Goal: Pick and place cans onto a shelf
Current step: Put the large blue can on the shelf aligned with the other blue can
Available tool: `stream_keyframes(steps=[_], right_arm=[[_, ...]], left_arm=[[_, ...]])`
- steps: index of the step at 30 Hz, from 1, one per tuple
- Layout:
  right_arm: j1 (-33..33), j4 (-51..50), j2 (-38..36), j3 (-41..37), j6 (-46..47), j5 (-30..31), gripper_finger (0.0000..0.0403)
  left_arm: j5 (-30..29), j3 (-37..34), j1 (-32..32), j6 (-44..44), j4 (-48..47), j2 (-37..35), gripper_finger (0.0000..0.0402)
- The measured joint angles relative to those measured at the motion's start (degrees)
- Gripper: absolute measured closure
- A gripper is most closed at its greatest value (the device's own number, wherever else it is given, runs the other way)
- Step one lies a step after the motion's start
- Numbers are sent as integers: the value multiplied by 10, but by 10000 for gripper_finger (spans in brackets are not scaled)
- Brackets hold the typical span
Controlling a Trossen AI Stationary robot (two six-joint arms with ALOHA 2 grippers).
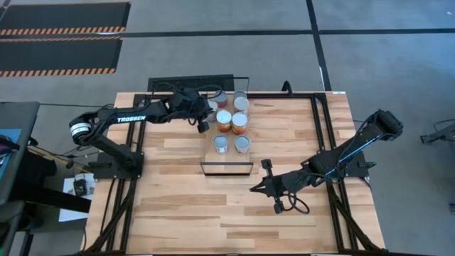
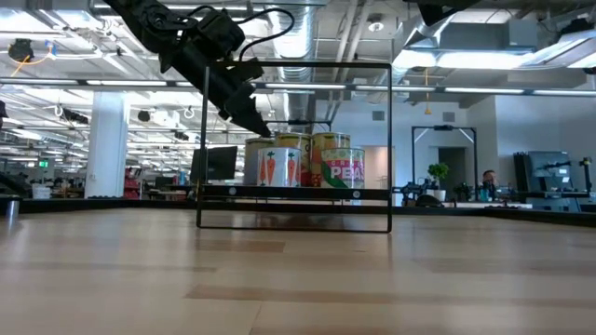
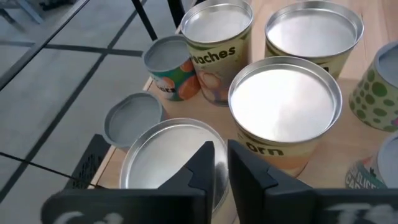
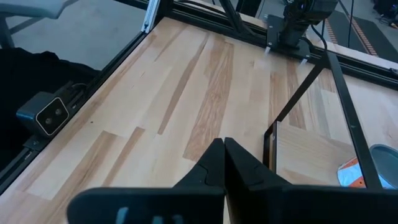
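Silver-topped cans (image 1: 232, 119) stand packed together over most of the shelf (image 1: 226, 168), leaving its near end bare for more. Above their left edge hovers the left gripper (image 1: 203, 122), fingers nearly closed and holding nothing. Right gripper (image 1: 266, 187) waits near the shelf's near end, clenched and empty.

**Four cameras covering one table**

The high view is looking straight down, taking in the whole tabletop (image 1: 178, 206) and both arms. The low view is sitting at table height, facing level across toward the shelf (image 2: 293, 194) and the room. The left wrist view is hovering close above the cans (image 3: 285, 102); the right wrist view is looking across bare planks, sharing the shelf's frame.
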Motion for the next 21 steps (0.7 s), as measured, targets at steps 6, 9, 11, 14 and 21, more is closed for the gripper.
stream_keyframes(steps=[6, 9, 11, 14, 21], right_arm=[[0, 0, 0, 0, 0, 0, 390], [0, 0, 0, 0, 0, 0, 390], [0, 0, 0, 0, 0, 0, 390], [1, -1, 0, 0, 1, 0, 390], [1, -1, 0, 0, 0, -1, 390]], left_arm=[[0, 0, 0, 16, 5, -6, 343], [-5, 12, 0, 25, -1, -36, 338], [-5, 17, 0, 29, -11, -72, 339], [0, 17, 0, 36, -62, -126, 348], [-4, -56, 4, 11, -128, -156, 397]])
